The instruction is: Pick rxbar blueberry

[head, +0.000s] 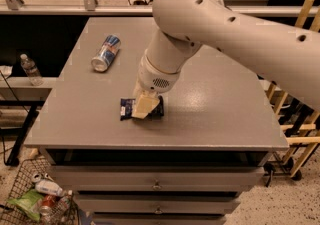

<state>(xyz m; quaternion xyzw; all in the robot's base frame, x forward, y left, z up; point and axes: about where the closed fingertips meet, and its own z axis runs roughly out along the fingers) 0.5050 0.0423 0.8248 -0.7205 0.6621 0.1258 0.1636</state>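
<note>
The rxbar blueberry (pixel 126 108) is a flat dark navy wrapper with white text. It lies on the grey table (pixel 215 114) near the front edge, left of centre. My gripper (pixel 144 107) is down on top of the bar and covers its middle. Only the bar's left end and a strip on the right (pixel 159 109) show. The large white arm (pixel 225 34) reaches in from the upper right.
A silver-blue energy drink can (pixel 106 53) lies on its side at the table's back left. Drawers (pixel 157 185) sit under the table front. A wire basket (pixel 35 201) with litter stands on the floor at lower left. A water bottle (pixel 31 69) stands on a ledge at left. Wooden frames (pixel 290 114) stand at right.
</note>
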